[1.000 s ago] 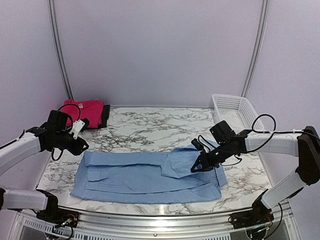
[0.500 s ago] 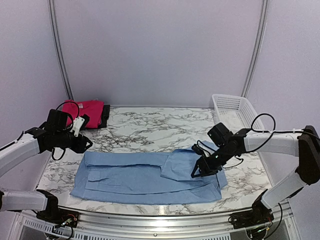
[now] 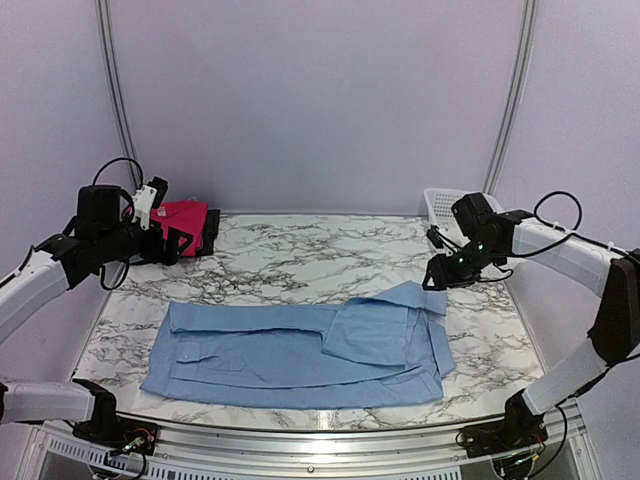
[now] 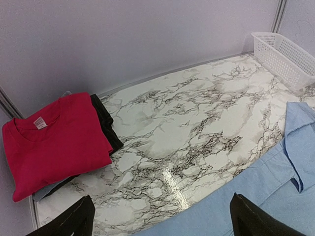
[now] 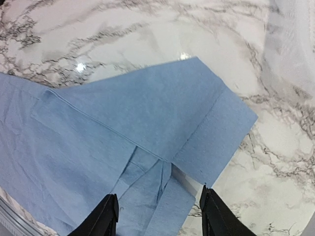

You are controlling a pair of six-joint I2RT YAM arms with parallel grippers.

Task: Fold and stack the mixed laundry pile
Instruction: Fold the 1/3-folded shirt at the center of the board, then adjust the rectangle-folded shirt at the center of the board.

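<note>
The left end effector (image 3: 185, 243) is hovering with its fingers spread wide and nothing between them. Ahead of it and off to its left, the pink T-shirt (image 4: 54, 137) is lying folded on top of a dark garment (image 4: 106, 128). A paler layer is peeking out beneath, possibly the denim piece, though too little of it is showing to be sure. With the end effector this close to the stack, a careless swing could be nudging those layers askew.

Below and ahead of it, toward its right, the light blue shirt (image 3: 290, 350) is lying spread flat across the marble surface (image 3: 300, 260), only partly folded. One sleeve is lying turned in over the body.

The right end effector (image 3: 435, 275) is hanging above that sleeve's cuff (image 5: 216, 142), fingers apart and gripping nothing. The cuff is poking out past the shirt's edge onto bare surface directly under it, so the fold is looking uneven. Several layers are overlapping beneath this end effector. A shallow pinch would be catching only the top layer and peeling the sleeve open again, while a deep one would be dragging the whole shirt sideways and wrinkling it.

The white basket (image 4: 283, 54) is standing just beyond the right end effector, so a wide lift there is risking a bump against its rim.
</note>
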